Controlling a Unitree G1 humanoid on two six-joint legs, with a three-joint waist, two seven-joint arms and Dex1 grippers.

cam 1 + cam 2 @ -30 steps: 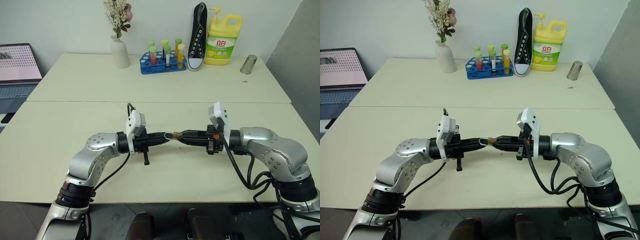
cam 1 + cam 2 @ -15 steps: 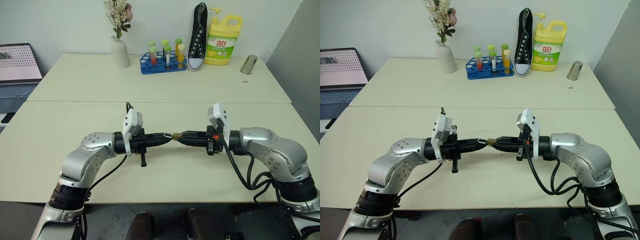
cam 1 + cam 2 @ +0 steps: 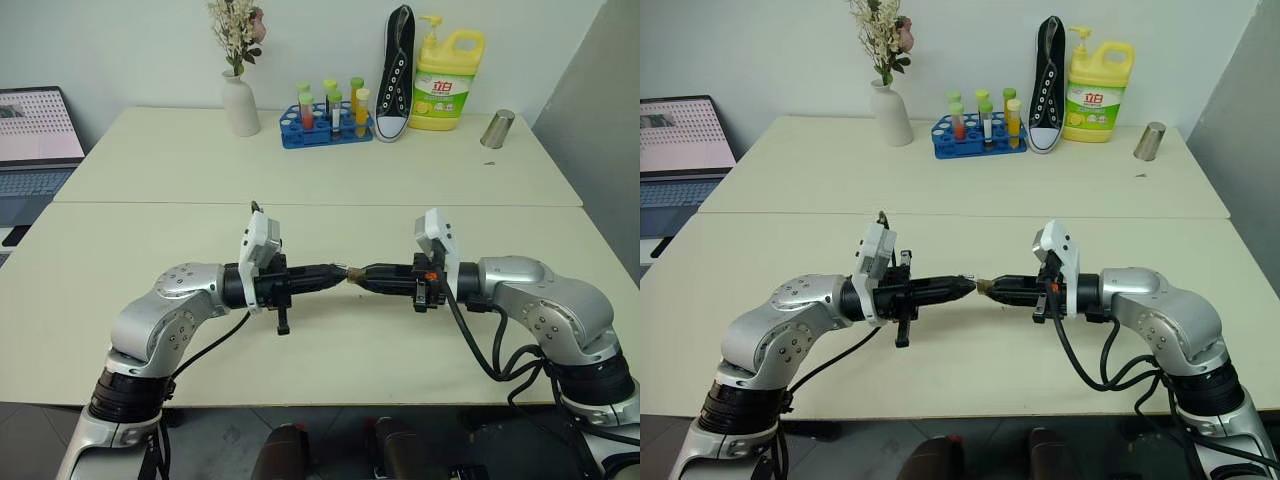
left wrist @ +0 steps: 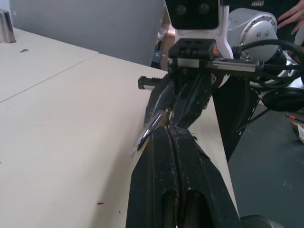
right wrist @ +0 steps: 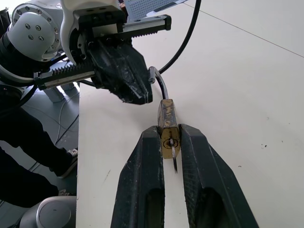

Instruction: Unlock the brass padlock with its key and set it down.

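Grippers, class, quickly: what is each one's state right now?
Left gripper: shut; whether it grips the shackle cannot be told.
Right gripper: shut on the padlock, with a key in its keyhole.

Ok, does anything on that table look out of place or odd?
Yes, one thing: a black sneaker stands on end at the table's far edge, leaning against the wall between the test tube rack and the yellow detergent bottle. Nothing looks spilled or damaged.
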